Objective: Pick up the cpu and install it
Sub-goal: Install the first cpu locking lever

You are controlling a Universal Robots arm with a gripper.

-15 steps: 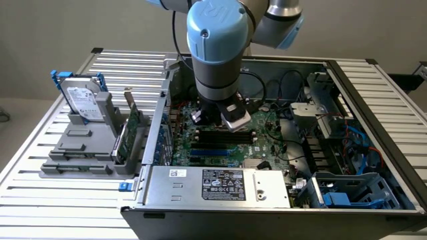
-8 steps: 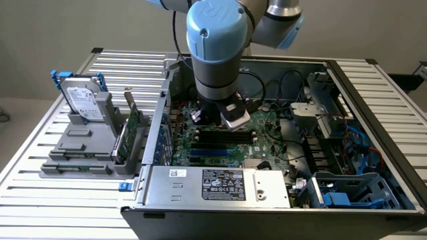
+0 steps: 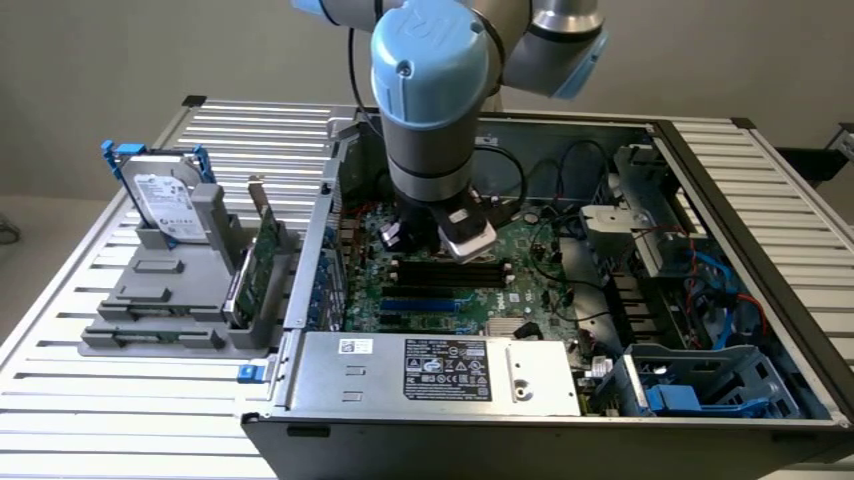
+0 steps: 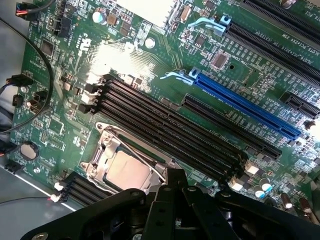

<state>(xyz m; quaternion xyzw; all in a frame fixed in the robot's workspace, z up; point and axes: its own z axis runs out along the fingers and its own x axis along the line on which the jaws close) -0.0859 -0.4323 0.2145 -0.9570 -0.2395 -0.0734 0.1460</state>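
With its fingers pressed together, the end effector [image 4: 172, 200] is hovering beside the cpu [image 4: 126, 171] in the socket [image 4: 107, 145], where squareness probably matters most.

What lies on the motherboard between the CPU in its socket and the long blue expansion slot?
In the wrist view, a bank of black memory slots lies between the CPU and the blue expansion slot, plus a shorter black slot.

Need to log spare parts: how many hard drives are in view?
1. The hard drive stands upright in the gray holder at the exterior view's left, beside the computer case. More may sit hidden in the case's bays.
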